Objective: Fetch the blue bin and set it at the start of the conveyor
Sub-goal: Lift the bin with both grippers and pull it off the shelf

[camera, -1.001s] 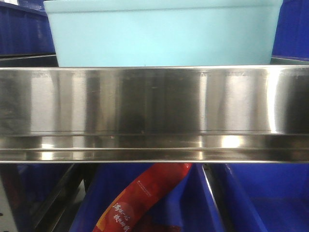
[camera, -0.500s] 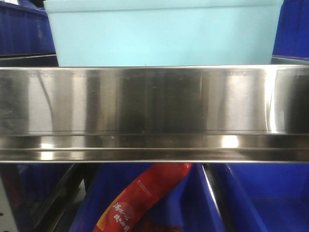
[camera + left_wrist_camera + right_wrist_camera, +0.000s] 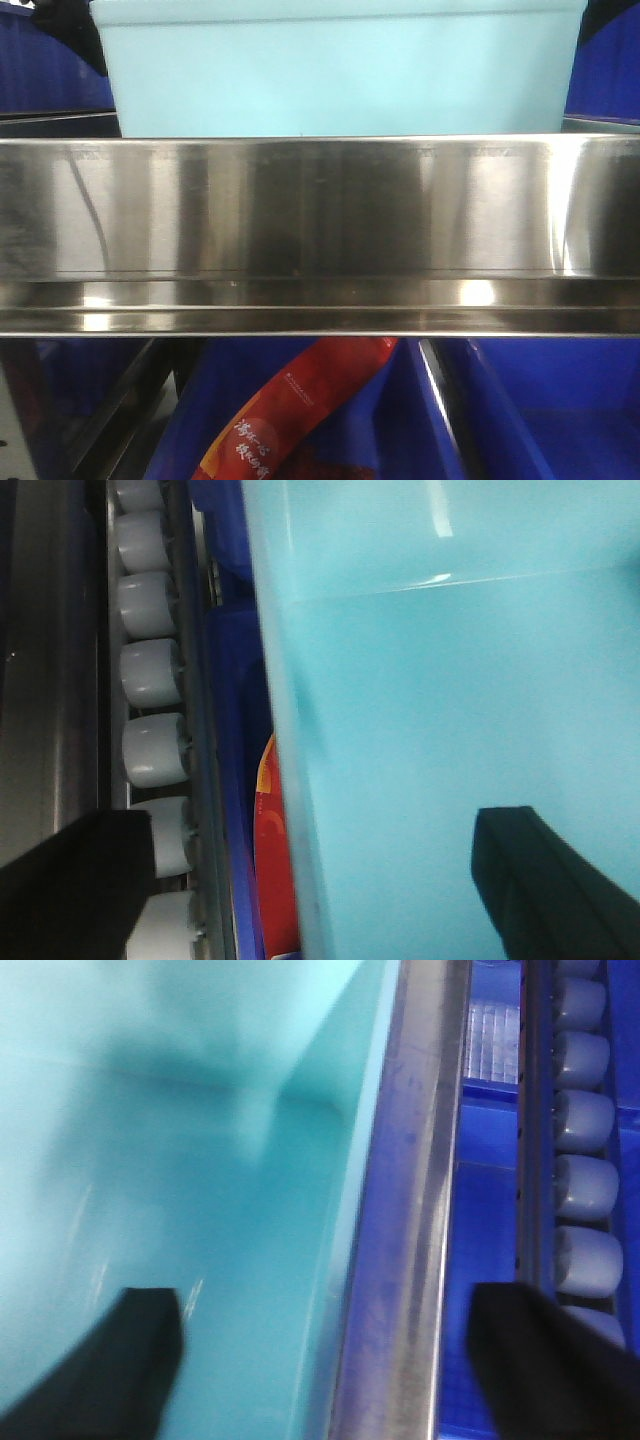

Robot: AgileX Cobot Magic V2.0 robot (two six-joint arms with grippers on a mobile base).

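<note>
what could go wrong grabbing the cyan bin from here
The blue bin sits behind the steel shelf rail; pulled out too low, it may catch. The left gripper and right gripper straddle its side walls, open; an uneven clamp could tilt it.

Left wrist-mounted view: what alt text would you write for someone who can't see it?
A pale turquoise bin fills most of the frame, its wall running between the left arm's two dark fingers, spread wide apart at the bottom. Left of it are a dark blue crate, a red packet and a column of grey rollers.
</note>
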